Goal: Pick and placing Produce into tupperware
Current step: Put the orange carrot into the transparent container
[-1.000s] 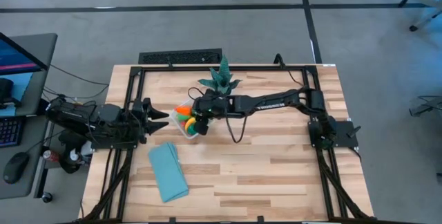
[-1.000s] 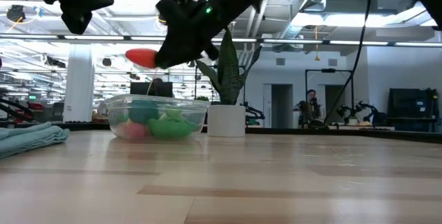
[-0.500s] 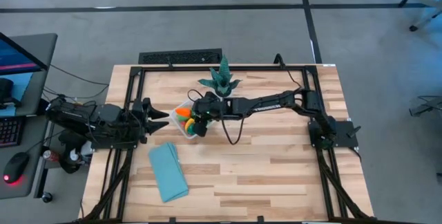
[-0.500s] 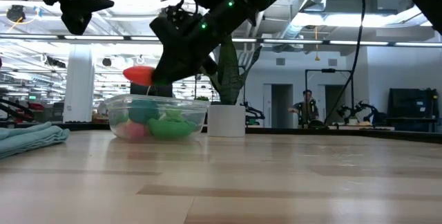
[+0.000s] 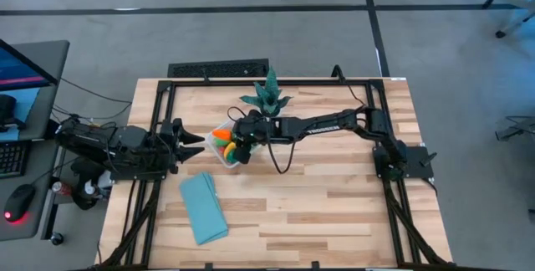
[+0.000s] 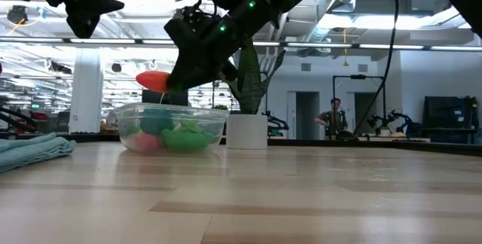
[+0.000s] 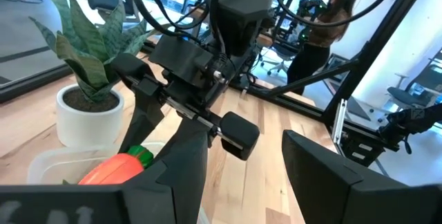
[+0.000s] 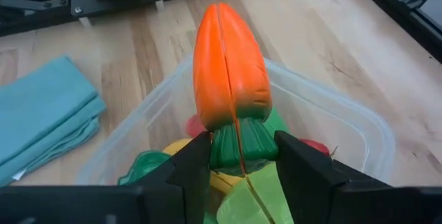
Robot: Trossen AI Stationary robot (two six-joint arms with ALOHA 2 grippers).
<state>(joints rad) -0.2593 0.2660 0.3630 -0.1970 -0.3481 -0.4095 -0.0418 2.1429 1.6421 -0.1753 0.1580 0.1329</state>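
The clear tupperware (image 5: 224, 152) (image 6: 172, 127) stands left of the table's middle and holds several green, yellow, pink and red produce pieces. An orange toy carrot (image 8: 228, 65) (image 6: 153, 80) with a green top hangs just above its rim, with my right gripper (image 8: 240, 165) (image 5: 237, 148) shut on it. At the table's left edge my left gripper (image 5: 192, 143) (image 7: 242, 182) waits level and open, pointing at the tupperware. My right gripper pinches the carrot's green leafy top (image 8: 238, 144) between its two fingers (image 8: 193, 165). The fingers slant down from the table's right side, along the carrot. The orange tip (image 8: 219, 16) juts out past the fingertips toward the left, clear above the tupperware.
A spiky teal plant in a white pot (image 5: 267, 97) (image 6: 247, 127) stands just behind the tupperware. A folded light-blue cloth (image 5: 203, 208) (image 8: 41, 117) lies near the front left. Bare wood spreads to the right and front. A person (image 6: 334, 116) stands beyond the table.
My right gripper has sunk a little with the carrot toward the tupperware, then kept still for the last half second. The carrot stays in the hold, pointing the same way.
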